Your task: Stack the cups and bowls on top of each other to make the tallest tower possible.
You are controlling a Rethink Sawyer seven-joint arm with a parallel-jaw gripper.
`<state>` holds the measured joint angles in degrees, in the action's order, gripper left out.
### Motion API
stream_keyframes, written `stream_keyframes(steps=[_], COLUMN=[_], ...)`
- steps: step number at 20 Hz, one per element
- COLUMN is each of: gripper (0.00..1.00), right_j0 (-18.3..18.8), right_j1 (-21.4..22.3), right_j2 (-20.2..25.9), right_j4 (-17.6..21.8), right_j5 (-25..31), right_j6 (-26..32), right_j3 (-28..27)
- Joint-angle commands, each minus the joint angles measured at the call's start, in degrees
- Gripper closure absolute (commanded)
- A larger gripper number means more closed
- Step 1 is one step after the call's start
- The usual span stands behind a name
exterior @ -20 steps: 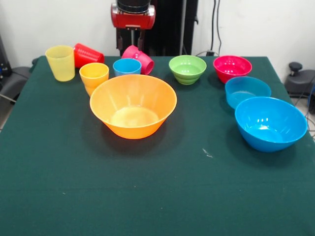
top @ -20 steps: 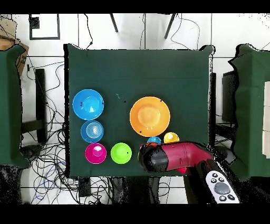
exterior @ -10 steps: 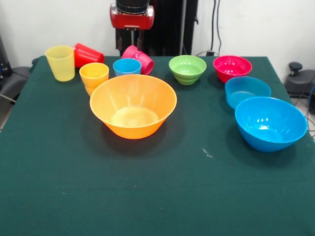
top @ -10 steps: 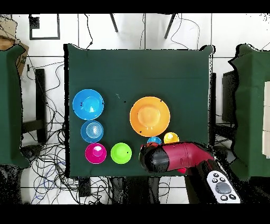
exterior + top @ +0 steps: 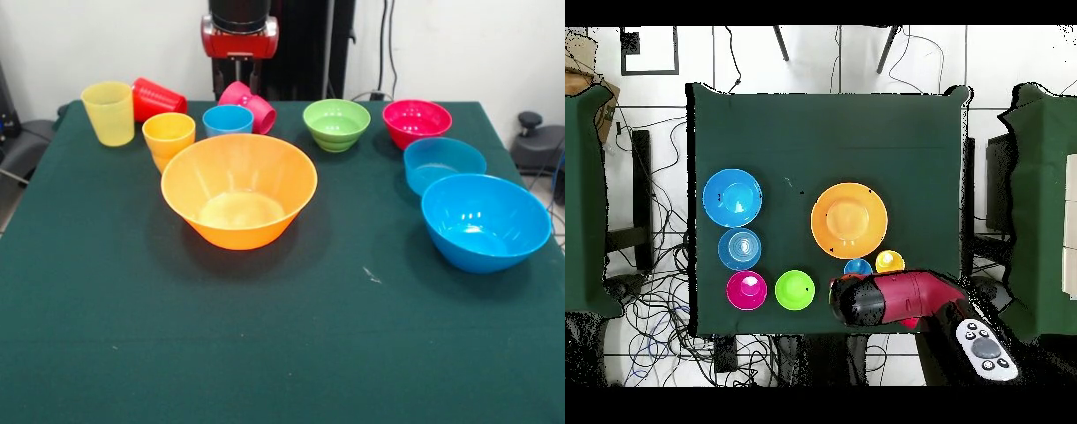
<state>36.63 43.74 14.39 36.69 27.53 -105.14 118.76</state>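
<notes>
The large orange bowl point(image 5: 238, 190) point(image 5: 849, 220) stands mid-table. Behind it are the orange cup point(image 5: 169, 137) and light blue cup point(image 5: 228, 119), both upright, and the upright yellow cup point(image 5: 108, 112). The red cup point(image 5: 159, 97) and pink cup point(image 5: 249, 102) lie on their sides. Green point(image 5: 336, 124), magenta point(image 5: 417, 122), small blue point(image 5: 444, 163) and large blue point(image 5: 485, 221) bowls line the right side. No tower shows: each piece sits on the cloth by itself. My gripper point(image 5: 238, 75) hangs over the pink cup, dark against a dark background.
The green table cloth point(image 5: 282, 353) ends at its edges on all sides. In the overhead view the red arm point(image 5: 890, 298) covers the table's near edge and hides the pink, red and yellow cups. Cables lie on the floor around the table.
The arm's red head has dropped slightly and shifted a little sideways. No cup or bowl has moved.
</notes>
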Motion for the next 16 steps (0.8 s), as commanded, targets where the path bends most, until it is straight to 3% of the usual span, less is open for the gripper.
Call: stream_keyframes(steps=[1, 16], gripper=[0.0, 0.0], right_j0=[-2.4, -0.9], right_j1=[-5.4, -5.7], right_j2=[-0.2, 1.5], right_j4=[5.0, 5.1], right_j5=[-2.8, -2.3], right_j6=[-1.1, 0.5], right_j3=[-1.7, -1.5])
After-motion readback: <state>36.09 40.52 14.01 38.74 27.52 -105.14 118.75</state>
